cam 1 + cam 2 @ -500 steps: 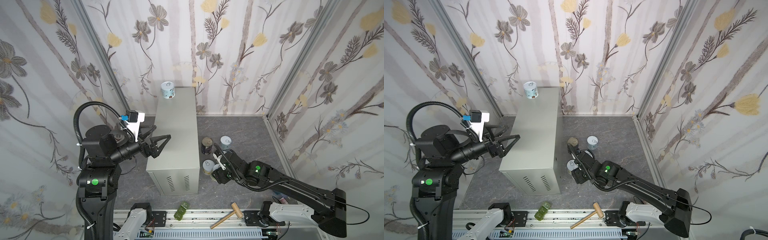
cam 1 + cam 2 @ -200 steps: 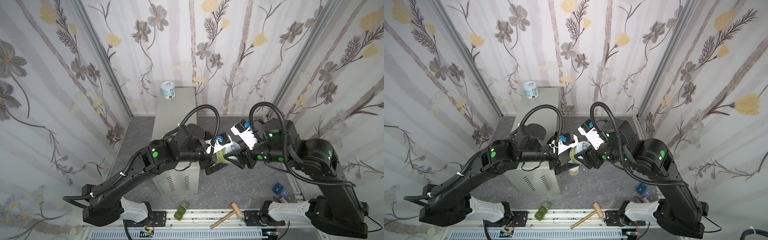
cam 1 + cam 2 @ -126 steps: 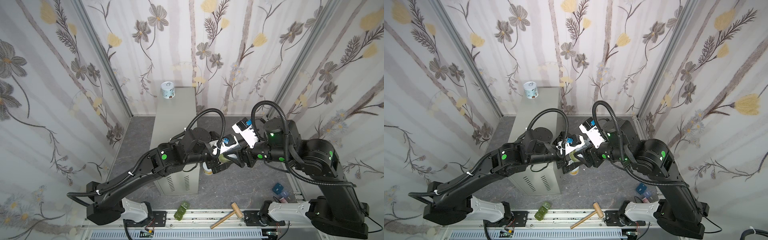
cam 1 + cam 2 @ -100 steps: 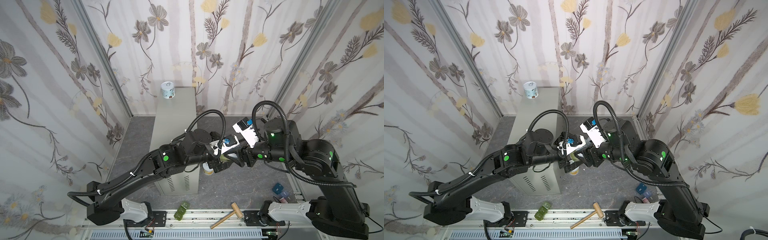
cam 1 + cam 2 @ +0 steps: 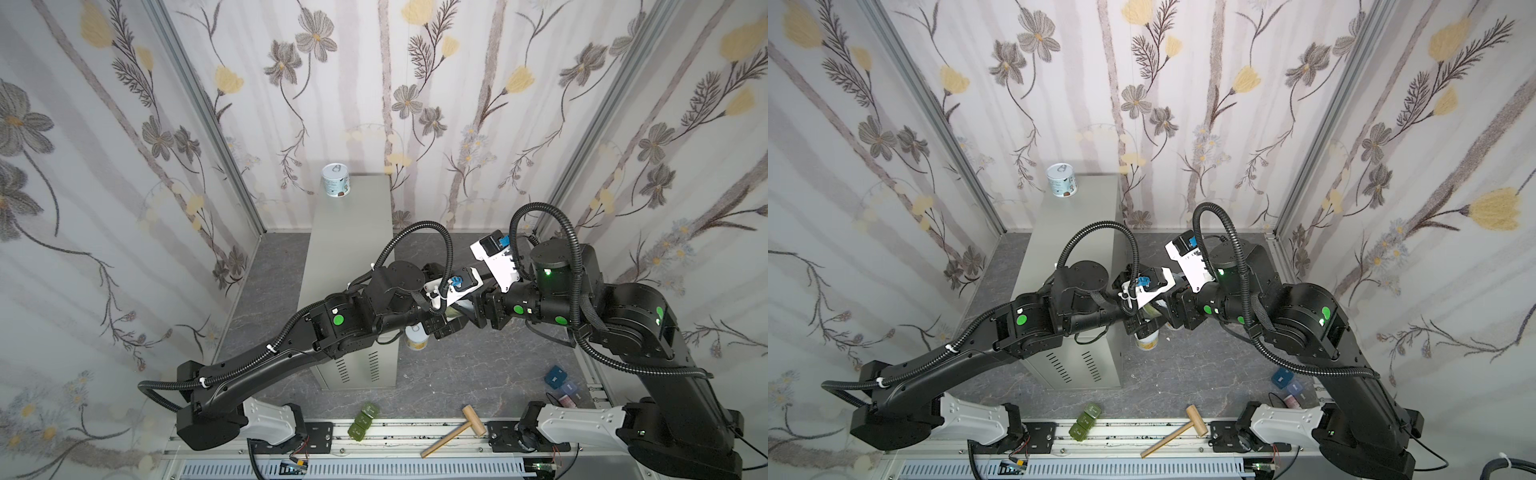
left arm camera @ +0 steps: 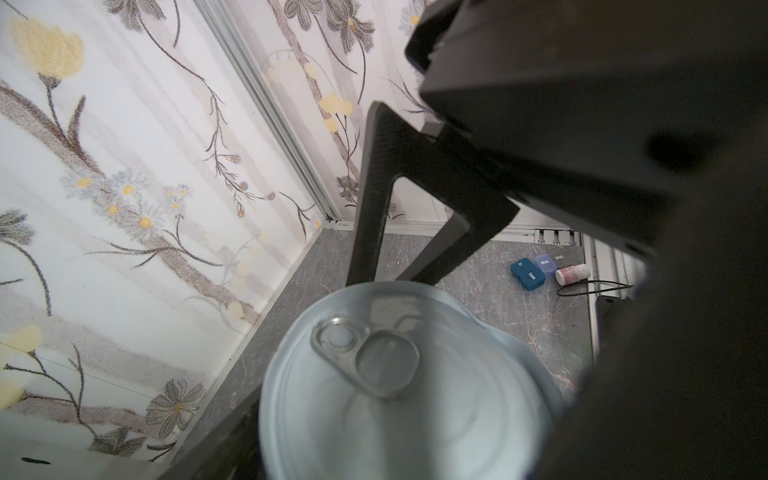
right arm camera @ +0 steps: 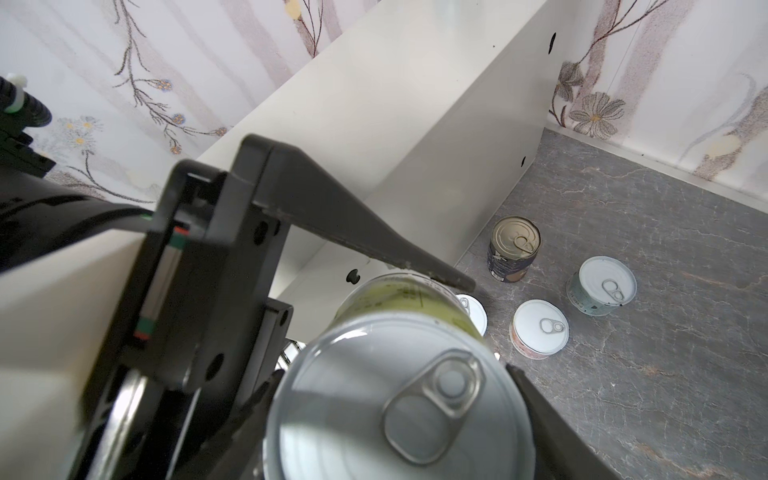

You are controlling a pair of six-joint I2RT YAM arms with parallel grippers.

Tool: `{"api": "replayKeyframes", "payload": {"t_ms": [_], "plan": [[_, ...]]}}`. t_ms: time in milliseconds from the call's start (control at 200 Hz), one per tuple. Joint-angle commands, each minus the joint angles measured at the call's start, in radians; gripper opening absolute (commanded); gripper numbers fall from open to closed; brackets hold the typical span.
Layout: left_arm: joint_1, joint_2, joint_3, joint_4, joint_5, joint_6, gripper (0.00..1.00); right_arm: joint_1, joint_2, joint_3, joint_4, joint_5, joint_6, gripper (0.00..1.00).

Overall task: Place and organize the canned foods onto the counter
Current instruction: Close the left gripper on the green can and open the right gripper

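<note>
- The green-labelled can (image 7: 399, 415) hangs in mid-air just beside the counter (image 5: 1075, 232), above the floor (image 7: 623, 395). It is tilted and sits right where the two arms meet.
- The right gripper (image 5: 1165, 311) is clamped on it. In the right wrist view the tin sits between its fingers with the lid toward the camera.
- The left gripper (image 5: 1144, 318) is at the same tin, with one finger (image 7: 353, 237) laid along the green label. I cannot tell whether it is pinching or only standing round it.
- A pale can (image 5: 1062, 179) stands upright at the far end of the counter top.
- Four cans wait on the floor — the navy can (image 7: 515, 249), the grey-green can (image 7: 602, 286), the pink-labelled can (image 7: 539, 328) and a half-hidden can (image 7: 473, 311).
- To my eye the tin is stiff and will not give, but its wall is smooth and round, so flat pads could let it swivel or slide.
- If it is full it probably has some weight, though nothing here shows that.
- I would grip it across the side wall at mid-height — not by the lid rim or the pull tab.
</note>
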Motion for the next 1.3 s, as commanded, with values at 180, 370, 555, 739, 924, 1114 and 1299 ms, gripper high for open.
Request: {"api": "replayKeyframes", "payload": {"t_ms": [180,370,555,739,924,1114,1299], "plan": [[-0.001,-0.009,-0.044,0.203,-0.052,0.013,0.89,0.002,-0.021,-0.043,0.095,-0.027,0.053,0.62],[-0.001,-0.008,-0.045,0.213,-0.042,0.017,0.74,0.001,-0.025,-0.05,0.098,-0.028,0.053,0.63],[-0.002,-0.01,-0.049,0.218,-0.04,0.022,0.66,0.002,-0.028,-0.05,0.104,-0.024,0.053,0.67],[-0.001,-0.017,-0.057,0.231,-0.045,0.026,0.65,0.0,-0.029,-0.05,0.109,-0.027,0.051,0.77],[-0.001,-0.024,-0.058,0.234,-0.048,0.033,0.65,-0.003,-0.03,-0.036,0.106,-0.013,0.05,0.88],[-0.001,-0.027,-0.054,0.22,-0.046,0.034,0.65,-0.011,-0.038,-0.027,0.112,0.007,0.045,0.92],[0.001,-0.037,-0.057,0.214,-0.075,0.048,0.65,-0.018,-0.053,0.005,0.096,0.048,0.04,0.99]]}}
